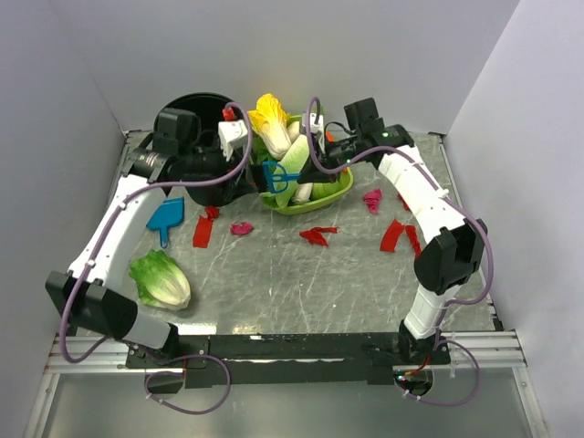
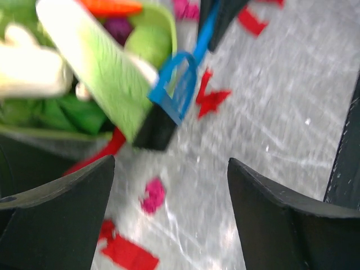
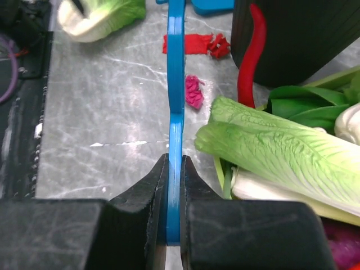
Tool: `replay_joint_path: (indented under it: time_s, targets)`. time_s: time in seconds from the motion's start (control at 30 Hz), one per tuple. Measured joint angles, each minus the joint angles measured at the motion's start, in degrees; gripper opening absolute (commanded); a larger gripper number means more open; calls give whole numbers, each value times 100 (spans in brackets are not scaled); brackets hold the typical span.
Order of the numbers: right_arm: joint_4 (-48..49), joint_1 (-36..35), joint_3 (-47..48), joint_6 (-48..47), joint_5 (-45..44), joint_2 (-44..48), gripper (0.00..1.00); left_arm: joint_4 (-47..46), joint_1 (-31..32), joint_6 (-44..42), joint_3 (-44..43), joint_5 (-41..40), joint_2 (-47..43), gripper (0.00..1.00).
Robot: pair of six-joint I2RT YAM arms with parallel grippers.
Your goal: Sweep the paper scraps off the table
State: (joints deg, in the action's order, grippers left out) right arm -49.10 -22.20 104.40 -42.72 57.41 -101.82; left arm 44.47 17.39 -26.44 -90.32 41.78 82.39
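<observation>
My right gripper is shut on the thin blue handle of a small brush, at the green bowl's left rim. The brush's blue loop and dark head hang above the table. My left gripper stands open and holds nothing, just left of the brush. Paper scraps lie on the table: a red strip, a pink wad, a red piece, a pink wad and red strips.
A blue dustpan lies at the left. A black bin stands at the back left, with a green bowl of toy vegetables next to it. A lettuce head lies front left. A red chili leans on the bin.
</observation>
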Motion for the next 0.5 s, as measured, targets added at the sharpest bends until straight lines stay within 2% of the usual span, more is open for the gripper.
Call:
replay_joint_path:
  time_s: [0.2, 0.3, 0.43, 0.47, 0.5]
  targets:
    - [-1078, -26, 826, -437, 81, -136, 0, -170, 87, -28, -533, 597, 605, 80]
    - [-1274, -50, 892, -463, 98, -280, 0, -181, 201, -116, -533, 667, 772, 71]
    - [-1290, -52, 905, -256, 101, -483, 1, 13, 295, -339, -793, 772, 1029, 37]
    - [-1283, -52, 907, -162, 101, -505, 1, 127, 310, -459, -964, 826, 1132, 20]
    - [-1261, -52, 911, -70, 96, -507, 7, 192, 317, -505, -1097, 861, 1211, 12]
